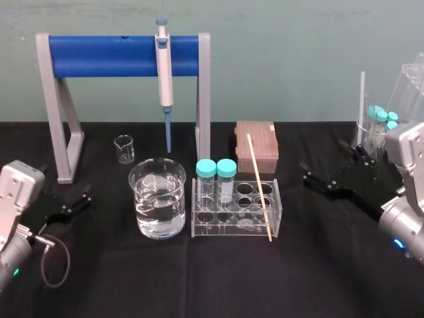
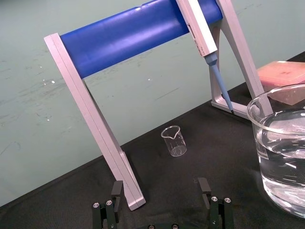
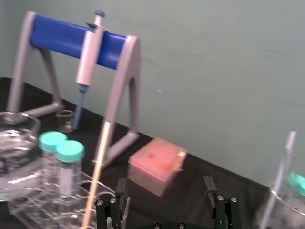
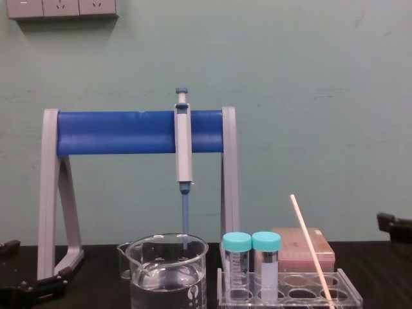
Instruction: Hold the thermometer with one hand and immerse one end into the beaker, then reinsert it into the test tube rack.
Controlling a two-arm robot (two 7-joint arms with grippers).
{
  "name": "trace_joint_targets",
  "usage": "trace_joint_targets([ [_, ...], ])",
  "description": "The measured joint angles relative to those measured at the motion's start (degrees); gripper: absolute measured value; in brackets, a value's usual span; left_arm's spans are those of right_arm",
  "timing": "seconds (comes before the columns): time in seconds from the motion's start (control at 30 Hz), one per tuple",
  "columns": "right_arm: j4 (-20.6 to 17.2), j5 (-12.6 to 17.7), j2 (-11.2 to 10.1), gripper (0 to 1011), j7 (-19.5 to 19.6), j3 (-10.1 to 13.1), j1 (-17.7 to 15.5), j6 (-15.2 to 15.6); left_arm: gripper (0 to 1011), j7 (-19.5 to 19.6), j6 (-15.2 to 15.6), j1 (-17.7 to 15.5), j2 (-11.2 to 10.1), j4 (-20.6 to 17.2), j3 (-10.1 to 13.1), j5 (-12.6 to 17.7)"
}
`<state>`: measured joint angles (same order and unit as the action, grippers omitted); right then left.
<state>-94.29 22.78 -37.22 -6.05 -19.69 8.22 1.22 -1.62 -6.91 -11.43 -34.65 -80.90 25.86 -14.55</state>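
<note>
my left gripper [image 1: 83,196]: jaws wide open, empty, left of the beaker [image 1: 143,199]
my right gripper [image 1: 307,173]: wide open too, empty, right of the rack [image 1: 275,213]
thermometer [image 1: 259,187]: leaning in the rack's right end

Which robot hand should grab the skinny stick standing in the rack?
Right. The right hand sits open beside the test tube rack, on the side where the thermometer leans. The left hand has the beaker in its way.
</note>
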Motion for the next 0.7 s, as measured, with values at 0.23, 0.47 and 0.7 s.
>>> trace_joint_targets([
  [0.23, -3.89, 4.40, 0.59, 1003, -4.19, 0.85, 2.23, 8.62, 1004, 0.00, 0.00, 0.00, 0.00, 0.00, 0.00, 0.00],
  [0.47, -3.86, 7.60, 3.53, 1003, -5.83, 0.62, 5.59, 17.66, 1004, 0.00, 0.00, 0.00, 0.00, 0.00, 0.00, 0.00],
  [0.7, -2.35, 9.68, 7.00, 1003, -6.10, 0.46, 8.05, 24.46, 1004, 0.00, 0.00, 0.00, 0.00, 0.00, 0.00, 0.00],
])
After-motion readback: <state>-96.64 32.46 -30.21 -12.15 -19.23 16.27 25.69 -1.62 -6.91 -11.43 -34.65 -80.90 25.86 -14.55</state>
